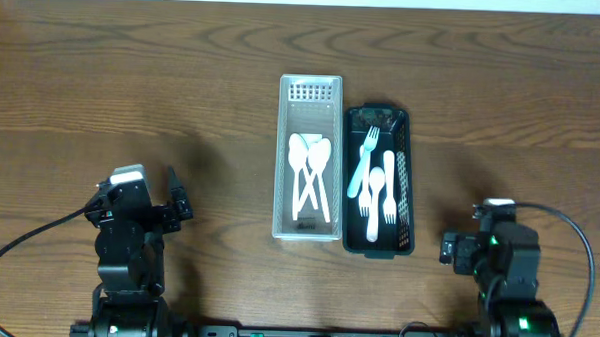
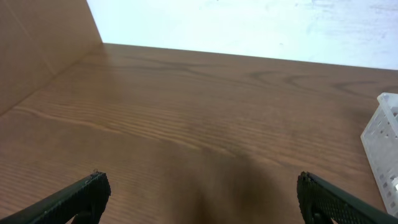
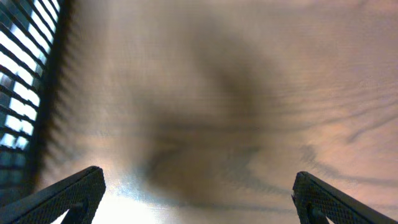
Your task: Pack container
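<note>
Centre frame: white container w/ spoons touches black container w/ forks, frame-right of it. Lower corners: left end effector & right end effector both spread apart, empty, over tabletop.

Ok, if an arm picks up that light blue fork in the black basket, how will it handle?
The light blue fork looks like thin plastic, so probably very light and slightly bendy. Its smooth, narrow handle may slip or twist in the jaws. It lies right beside white cutlery in the black basket, so lifting it could nudge those pieces.
</note>
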Robot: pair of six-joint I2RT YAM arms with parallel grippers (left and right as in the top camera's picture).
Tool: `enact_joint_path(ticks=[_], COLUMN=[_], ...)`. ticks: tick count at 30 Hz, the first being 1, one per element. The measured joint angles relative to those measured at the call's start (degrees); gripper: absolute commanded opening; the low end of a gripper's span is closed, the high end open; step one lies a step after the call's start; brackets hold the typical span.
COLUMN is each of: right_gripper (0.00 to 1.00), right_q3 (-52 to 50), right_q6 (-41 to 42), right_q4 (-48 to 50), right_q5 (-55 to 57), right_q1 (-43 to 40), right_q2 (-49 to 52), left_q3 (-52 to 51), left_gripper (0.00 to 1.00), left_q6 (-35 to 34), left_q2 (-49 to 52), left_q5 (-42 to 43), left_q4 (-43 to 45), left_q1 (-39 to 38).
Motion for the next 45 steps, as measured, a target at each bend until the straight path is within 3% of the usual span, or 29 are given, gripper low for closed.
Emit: enact_joint_path(ticks=[12,15,22,26,35,45], right_gripper=[0.99,0.99,0.99,0.99,0.99,0.99], right_q3=[-0.02,-0.39,-10.14,-16.74,-19.32,-19.32], right_q6=[0.02,-0.02,-2.91,-3.52,-1.77,0.24], right_q4=[0.07,7.30,35.28,44.15,33.05,33.00], right_q5=[-1.70,-3.17,-4.98,-5.53,-6.51,-6.78], right_q1=[0.79,0.94,1.36,1.36,1.38,1.38], right_q2=[-25.42,-26.18,-26.53,-26.51,-26.47,-26.45], left_q3=[0.00,0.02,0.00,0.00,0.00,0.00], left_gripper=[0.98,0.98,0.98,0.98,0.98,0.98], left_q6=[0.00,0.00,0.00,0.00,0.00,0.00], left_q2=[0.00,0.02,0.00,0.02,0.00,0.02], left_q5=[0.00,0.00,0.00,0.00,0.00,0.00], left_q4=[0.02,0.00,0.02,0.00,0.07,0.02], left_q1=[0.00,0.00,0.00,0.00,0.00,0.00])
